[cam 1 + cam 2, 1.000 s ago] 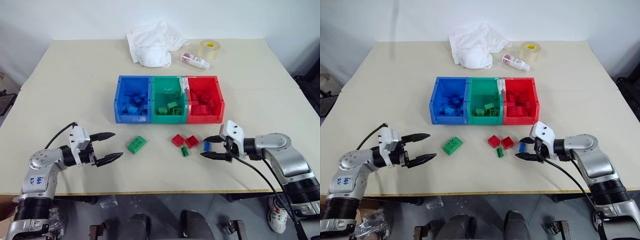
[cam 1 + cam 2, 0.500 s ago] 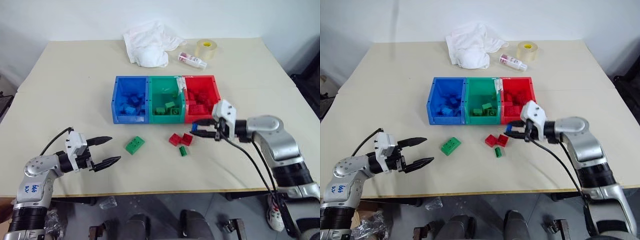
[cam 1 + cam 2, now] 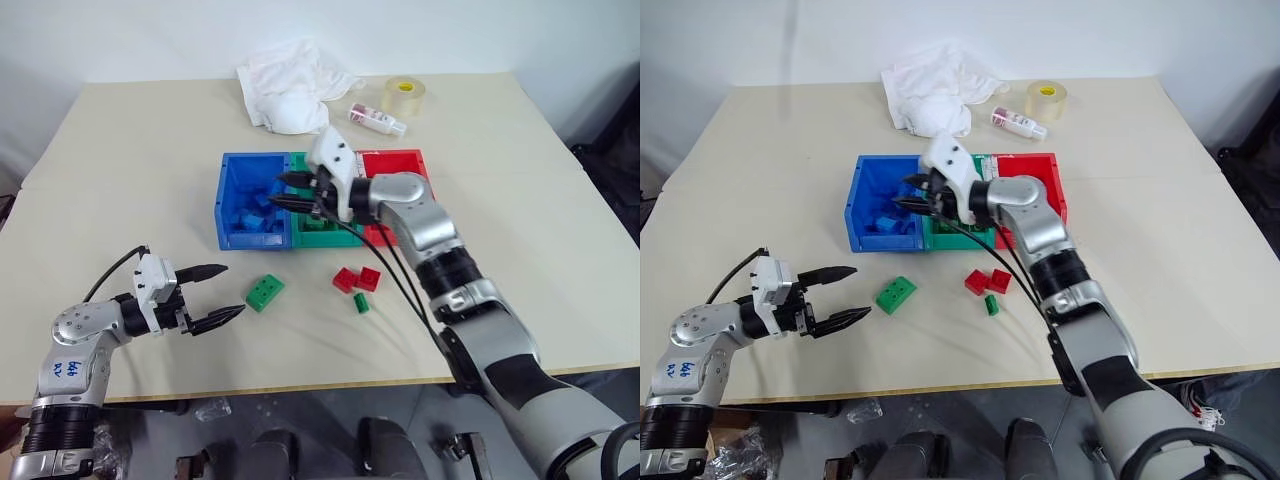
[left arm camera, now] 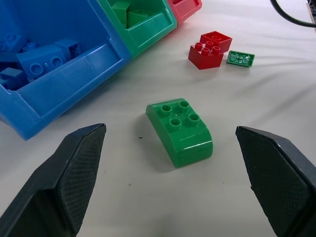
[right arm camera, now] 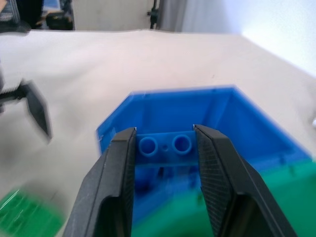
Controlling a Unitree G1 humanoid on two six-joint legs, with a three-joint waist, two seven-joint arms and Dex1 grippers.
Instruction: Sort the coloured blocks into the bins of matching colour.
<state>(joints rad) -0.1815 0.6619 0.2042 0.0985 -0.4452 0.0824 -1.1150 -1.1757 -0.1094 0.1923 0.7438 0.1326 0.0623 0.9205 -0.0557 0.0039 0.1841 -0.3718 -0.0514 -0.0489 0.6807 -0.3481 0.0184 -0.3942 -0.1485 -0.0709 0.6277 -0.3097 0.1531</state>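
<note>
Right wrist view has the right gripper (image 5: 164, 148) clamped on a blue brick (image 5: 165, 145) over the blue bin (image 3: 235, 215); released too near the green bin (image 3: 300, 236), it could land there. Left gripper (image 3: 222, 292) hangs spread near a green brick (image 4: 180, 130).

The three joined bins (image 3: 232, 210) sit mid-table (image 3: 130, 170) in a row. Behind them lie a cloth (image 3: 290, 85), a bottle (image 3: 377, 119) and a tape roll (image 3: 405, 95) (cloth leftmost). Before the bins lie a block (image 3: 264, 292), then to its right two touching blocks (image 3: 357, 279) with a small one (image 3: 361, 302) just in front.
</note>
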